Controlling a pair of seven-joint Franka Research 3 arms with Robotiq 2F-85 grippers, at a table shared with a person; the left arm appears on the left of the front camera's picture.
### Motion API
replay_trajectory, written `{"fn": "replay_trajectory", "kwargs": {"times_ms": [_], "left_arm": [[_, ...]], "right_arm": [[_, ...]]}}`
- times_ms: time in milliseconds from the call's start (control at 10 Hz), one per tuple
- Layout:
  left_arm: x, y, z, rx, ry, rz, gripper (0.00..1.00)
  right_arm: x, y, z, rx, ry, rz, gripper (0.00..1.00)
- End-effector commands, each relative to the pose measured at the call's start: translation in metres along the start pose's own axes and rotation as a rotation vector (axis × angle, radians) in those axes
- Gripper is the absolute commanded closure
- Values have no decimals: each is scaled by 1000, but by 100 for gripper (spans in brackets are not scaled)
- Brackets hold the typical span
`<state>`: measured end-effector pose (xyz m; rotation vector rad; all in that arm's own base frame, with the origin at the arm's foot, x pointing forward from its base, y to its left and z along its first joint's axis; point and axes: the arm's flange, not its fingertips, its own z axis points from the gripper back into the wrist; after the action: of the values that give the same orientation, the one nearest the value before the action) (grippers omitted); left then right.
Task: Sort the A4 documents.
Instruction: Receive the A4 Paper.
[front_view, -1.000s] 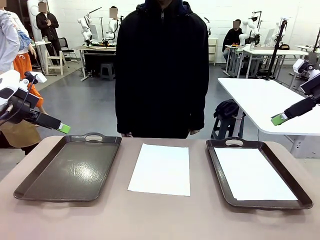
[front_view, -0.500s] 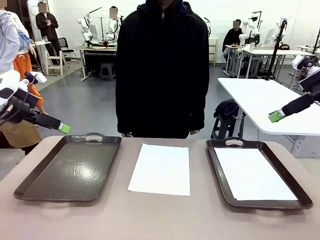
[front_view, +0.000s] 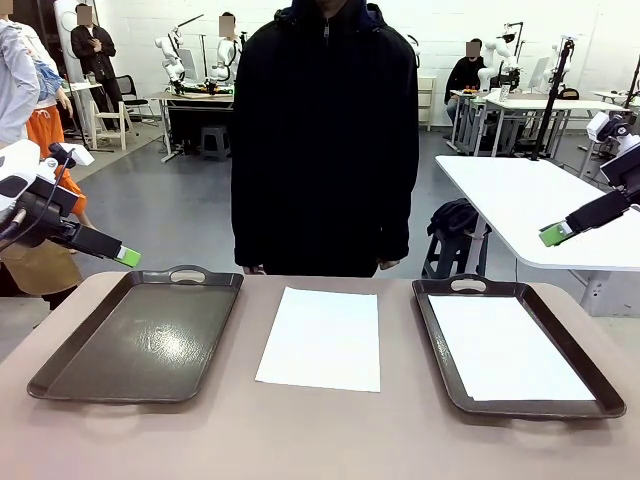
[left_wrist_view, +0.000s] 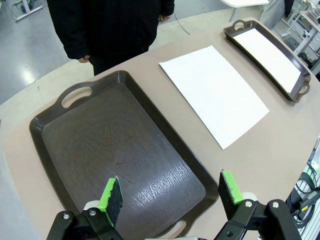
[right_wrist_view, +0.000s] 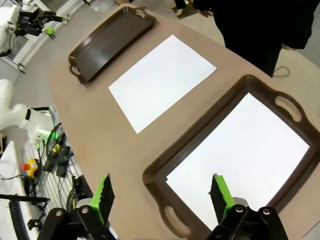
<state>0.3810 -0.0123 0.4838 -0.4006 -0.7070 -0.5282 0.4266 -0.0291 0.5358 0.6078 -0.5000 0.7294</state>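
Nearest the robot's side, the bare tan tabletop (front_view: 320, 440) carries everything in one row. On the left is a dark brown, rectangular, plastic-looking tray with handle cut-outs (front_view: 140, 340), empty. In the middle a loose plain white A4 paper sheet (front_view: 322, 338) lies flat between the trays, touching neither. On the right is a second dark brown handled tray (front_view: 437, 345) with another white A4 sheet (front_view: 508, 347) lying flat inside it. Higher up, the left gripper (left_wrist_view: 170, 192), black with green pads, hangs well above the empty tray with its jaws spread wide on nothing. The right gripper (right_wrist_view: 162, 195) hangs above the filled tray, likewise wide and holding nothing. At the far edge stands a person in a black jacket (front_view: 325, 140), hands low by the table's rim and apart from the papers. By my reading, one document is already sorted and the loose middle one is the step in hand, with no reach onto it begun. The next move calls for one arm to come down to that sheet and win an edge, since thin paper flat on a table gives the fingers nothing to pinch. Which tray it belongs in I cannot tell, as both sheets are blank. Count: two sheets, two trays, two grippers, one person at this table.
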Motion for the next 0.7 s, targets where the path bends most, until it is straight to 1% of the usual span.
{"fn": "replay_trajectory", "kwargs": {"times_ms": [0,600], "left_arm": [[-2,2,0,-8,-5,-1,0],[-2,2,0,-8,-5,-1,0]], "right_arm": [[1,1,-2,5,2,9,0],[1,1,-2,5,2,9,0]]}}
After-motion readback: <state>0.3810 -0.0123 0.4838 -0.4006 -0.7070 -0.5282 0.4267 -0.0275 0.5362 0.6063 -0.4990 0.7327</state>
